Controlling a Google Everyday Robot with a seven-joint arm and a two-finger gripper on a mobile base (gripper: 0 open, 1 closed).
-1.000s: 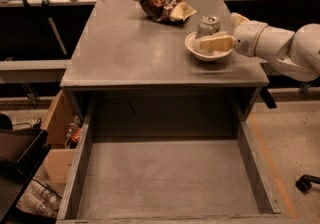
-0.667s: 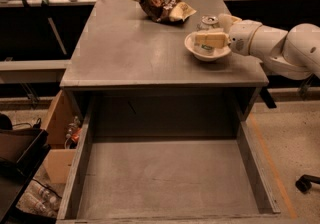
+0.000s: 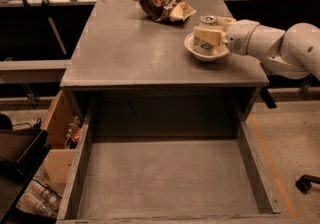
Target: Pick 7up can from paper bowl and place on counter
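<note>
Far-left floor: a cardboard box (image 3: 56,118) sat beside the counter's left leg, low down and partly in shadow.
Drawer tray (image 3: 165,178): grey, w/ raised side walls, it was pulled out toward the near side, under the counter's front edge.
Counter (image 3: 125,48): a grey matte top w/ a few light scuffs, it filled the mid-scene.
Snack bag (image 3: 160,3): brown and yellow, crumpled, it lay at the far edge around centre, well left of the bowl and apart from it.
Paper bowl (image 3: 206,56): white and shallow, it sat on the counter's right side, nearer the right edge than the middle.
7up can (image 3: 208,19): it was upright inside the paper bowl w/ its silver top showing; the lower body was mostly visible.
Gripper (image 3: 208,27): it was right at the can, reaching in from the right over the bowl's rim, w/ a cream part across the can's near side.
Grip state: can't tell whether it was clamped on the can or loose.
Arm (image 3: 280,43): white and rounded, it came in from the right edge, level w/ the bowl.
</note>
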